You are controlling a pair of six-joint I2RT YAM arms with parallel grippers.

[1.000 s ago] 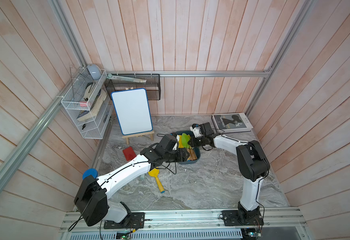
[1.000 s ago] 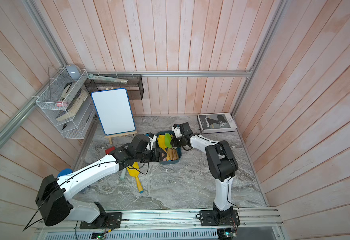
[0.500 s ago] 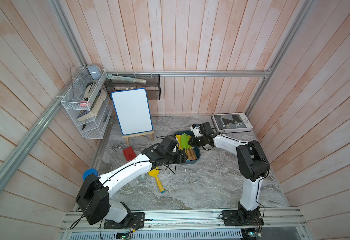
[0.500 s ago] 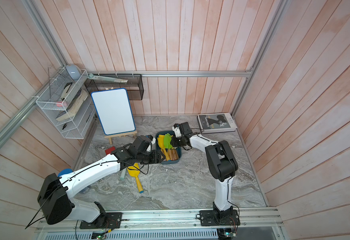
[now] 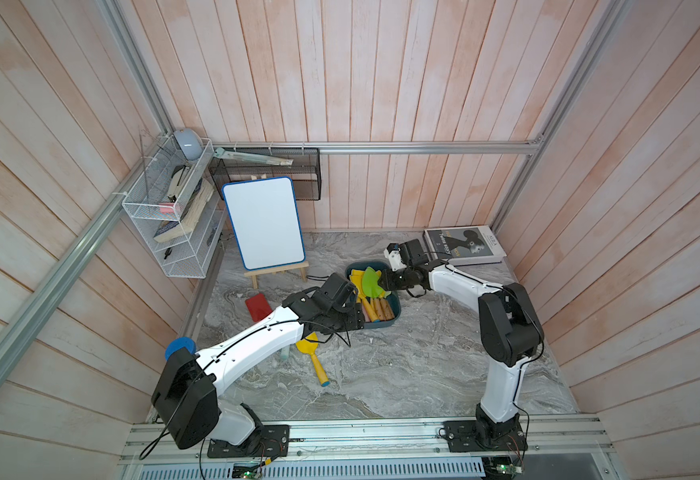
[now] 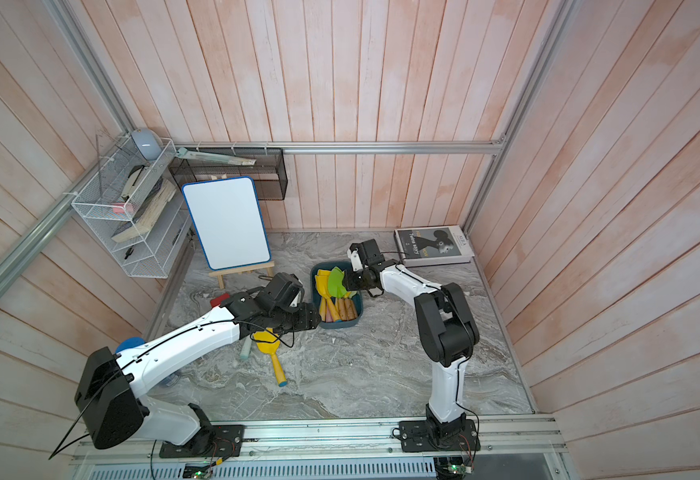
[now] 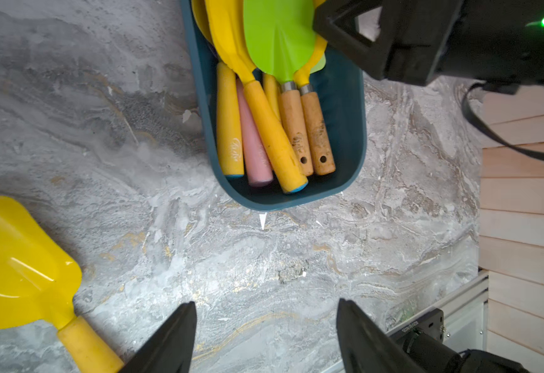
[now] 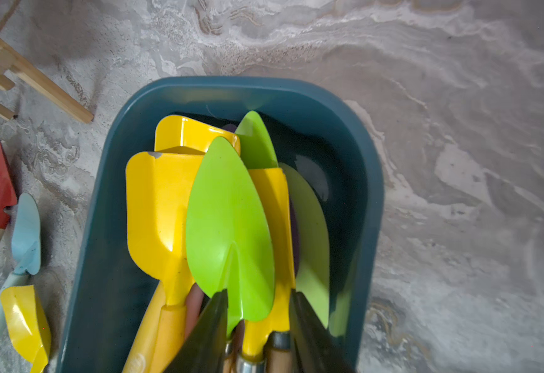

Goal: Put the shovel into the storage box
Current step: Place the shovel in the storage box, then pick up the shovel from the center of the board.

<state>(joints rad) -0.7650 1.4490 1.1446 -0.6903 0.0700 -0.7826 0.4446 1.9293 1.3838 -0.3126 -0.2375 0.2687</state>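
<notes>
In a top view: green shovel [image 5: 370, 279] lies in the box [image 5: 377, 327]; yellow shovel [image 5: 309, 347] near-left of it on the tabletop [image 5: 423, 365] — not yet loaded.
Left wrist: left tool [image 7: 266, 303] wide, empty.
Right wrist: right tool [image 8: 258, 292] parted astride the green shovel's neck, not clamping.

yellow shovel [image 7: 22, 264]: blade edge-cut | blue shovel [image 6: 245, 350]: mostly under left arm [image 6: 190, 340]

Box: storage box [image 5: 381, 325] mid-counter [image 5: 402, 365], shovels [image 5: 375, 307] stacked in it.
Loose shovel [image 5: 315, 359]: on counter, front-L of box.
Book [image 5: 464, 245]: behind-R.
Board [image 5: 263, 224]: behind-L.
</notes>
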